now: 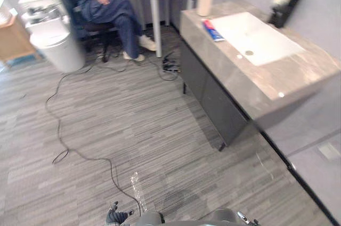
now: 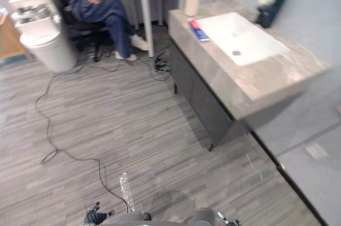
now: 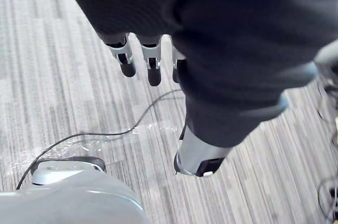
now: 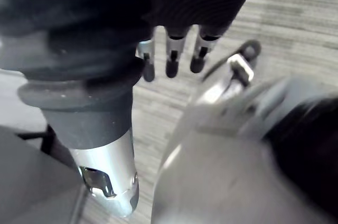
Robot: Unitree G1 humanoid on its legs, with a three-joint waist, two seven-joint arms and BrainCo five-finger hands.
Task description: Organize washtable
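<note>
- The washtable [image 1: 277,87] stands at about 2 o'clock in the head views, well apart from the robot. A white sink [image 1: 256,37] is set into its stone top.
- A red-and-blue tube [image 1: 213,30] lies flat just beside the sink, on its 10 o'clock side. A beige cup [image 1: 204,2] stands upright at the far corner, near 12 o'clock from the tube. A dark object [image 1: 282,10] sits by the wall at the sink's 1 o'clock; what it is cannot be told.
- The left hand [image 3: 152,64] hangs low over the floor with its fingers relaxed and nothing in them.
- The right hand [image 4: 171,60] hangs the same way, released and empty.
- The tidying looks unstarted, and the robot would first have to walk to the counter.
- A tangle of cords [image 1: 169,66] lies on the floor at the cabinet's far end, where a step could snag.
- The cup stands close to the corner, so a wide reach for the tube could knock it off.
- A seated person [image 1: 106,2] at 11 o'clock has feet stretched toward that end, and a loose turn could bring an arm too near.
</note>
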